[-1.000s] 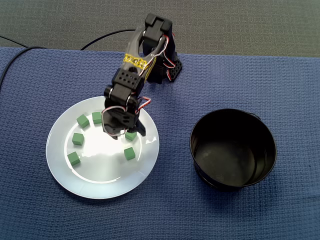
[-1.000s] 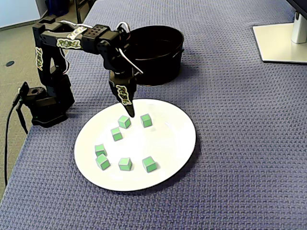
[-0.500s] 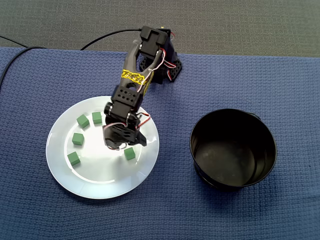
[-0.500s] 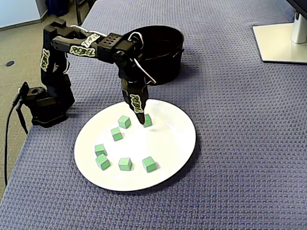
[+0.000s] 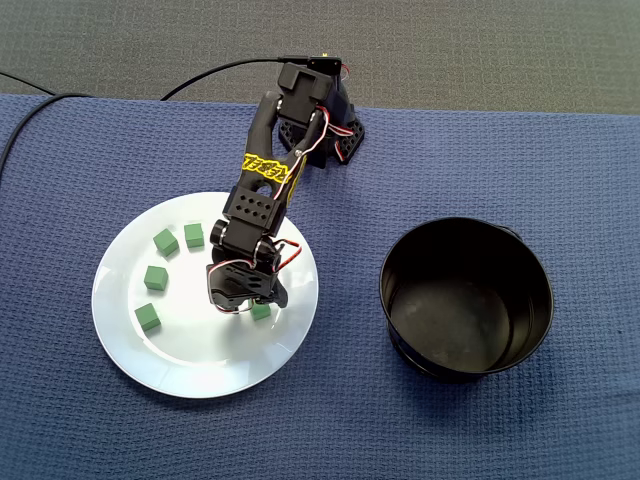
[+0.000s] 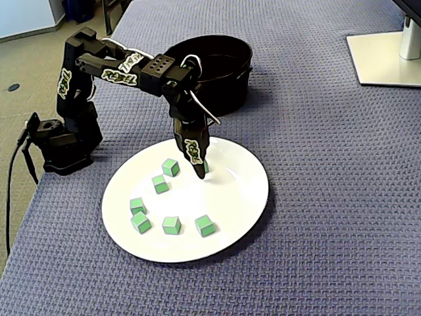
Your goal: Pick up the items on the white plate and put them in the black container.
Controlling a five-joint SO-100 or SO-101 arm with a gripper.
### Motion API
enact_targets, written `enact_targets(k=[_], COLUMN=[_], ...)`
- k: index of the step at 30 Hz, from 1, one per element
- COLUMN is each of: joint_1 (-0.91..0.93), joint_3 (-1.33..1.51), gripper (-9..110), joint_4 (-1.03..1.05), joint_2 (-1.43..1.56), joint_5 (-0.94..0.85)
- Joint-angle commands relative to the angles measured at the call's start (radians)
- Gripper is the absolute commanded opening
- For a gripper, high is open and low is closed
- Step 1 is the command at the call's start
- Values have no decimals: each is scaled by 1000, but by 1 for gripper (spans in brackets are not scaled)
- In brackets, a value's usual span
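Centre frame, the gripper (image 6: 200, 170) stands tip-down against a green cube (image 5: 261, 311) at the lower right of the white plate (image 5: 120, 340); its jaws are still partly open and closing. A sound pick needs the cube squared between both fingers before lifting toward the black container (image 5: 395, 300), right.

In a fixed view, the blue-clothed table (image 5: 560, 150) is carrying the white plate (image 5: 200, 375) at left, the black container (image 5: 460, 320) at right, and the arm base (image 5: 342, 140) at the far side.
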Motion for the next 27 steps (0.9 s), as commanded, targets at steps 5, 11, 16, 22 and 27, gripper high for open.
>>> enact_targets(k=[5, 11, 16, 22, 27], joint_1=[-15, -14, -15, -3, -66], joint_3=[12, 32, 29, 48, 63], gripper=[8, 0, 0, 0, 0], joint_4=[-18, -18, -28, -253, -442], joint_2=[-3, -3, 89, 499, 807], joint_5=[21, 25, 149, 592, 891])
